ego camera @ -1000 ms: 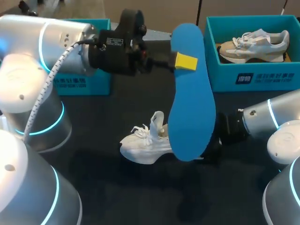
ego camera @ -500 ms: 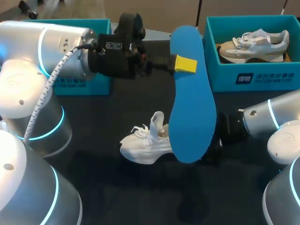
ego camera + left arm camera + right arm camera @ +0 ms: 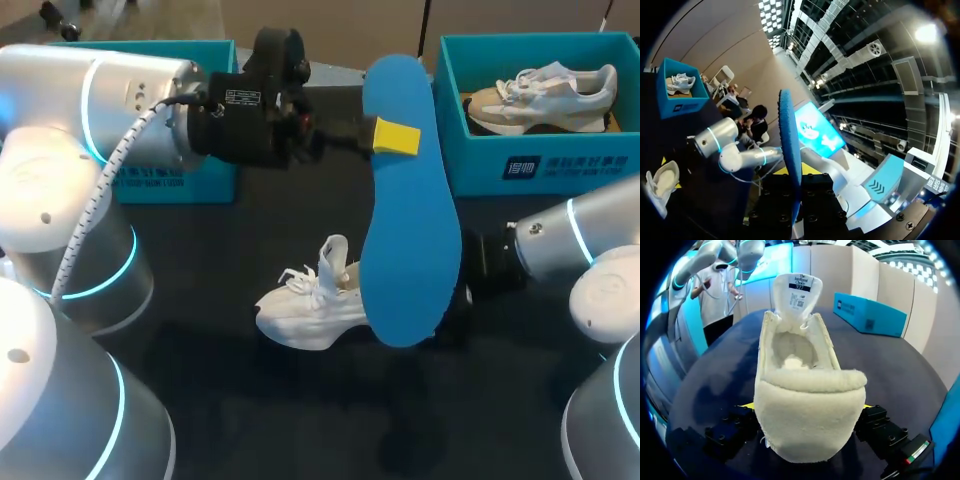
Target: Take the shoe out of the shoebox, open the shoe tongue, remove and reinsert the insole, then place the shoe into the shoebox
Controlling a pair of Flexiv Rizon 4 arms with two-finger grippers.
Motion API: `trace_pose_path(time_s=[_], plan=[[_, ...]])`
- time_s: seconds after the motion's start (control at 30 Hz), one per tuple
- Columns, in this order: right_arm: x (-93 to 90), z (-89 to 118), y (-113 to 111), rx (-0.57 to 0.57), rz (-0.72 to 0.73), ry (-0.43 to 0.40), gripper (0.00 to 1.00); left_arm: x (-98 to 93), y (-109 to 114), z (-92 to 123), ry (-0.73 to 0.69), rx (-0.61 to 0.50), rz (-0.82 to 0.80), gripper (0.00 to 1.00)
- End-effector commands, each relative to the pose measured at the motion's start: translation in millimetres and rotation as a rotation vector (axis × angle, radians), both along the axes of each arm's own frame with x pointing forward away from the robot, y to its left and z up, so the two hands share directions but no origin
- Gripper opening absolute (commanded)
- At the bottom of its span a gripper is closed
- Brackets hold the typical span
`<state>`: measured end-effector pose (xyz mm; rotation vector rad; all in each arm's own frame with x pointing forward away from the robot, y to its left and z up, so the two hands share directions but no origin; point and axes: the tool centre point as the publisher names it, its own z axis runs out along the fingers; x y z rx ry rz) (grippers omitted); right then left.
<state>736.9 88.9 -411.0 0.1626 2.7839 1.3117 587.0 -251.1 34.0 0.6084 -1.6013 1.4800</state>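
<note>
Above the worktop (image 3: 280,230), left jaws clenched on the blue insole (image 3: 410,220), held aloft over the shoe (image 3: 305,310); right jaws grasped the shoe's heel, shoe standing on the worktop, tongue up, outside the shoebox (image 3: 540,165)

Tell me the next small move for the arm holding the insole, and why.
Probably lower the left gripper and steer the insole, lower end first, toward the opening of the shoe. The insole hangs in the air, out of the shoe, the tongue stands pulled up, and the right gripper holds the heel.
</note>
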Motion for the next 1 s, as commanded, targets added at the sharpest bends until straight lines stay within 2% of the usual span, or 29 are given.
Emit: trace_pose_path(time_s=[0.03, 0.5, 1.0], plan=[[-2.4, 12.2, -2.0, -0.055, -0.015, 0.004, 1.0, -0.9, -1.5, -1.0, 0.0, -0.001, 0.002, 0.0], [-8.1, 30.6, -12.9, -0.143, -0.019, 0.021, 1.0, -0.9, -1.5, -1.0, 0.0, -0.001, 0.002, 0.0], [-15.8, 51.0, -27.6, -0.318, 0.004, 0.051, 1.0, -0.9, -1.5, -1.0, 0.0, -0.001, 0.002, 0.0]])
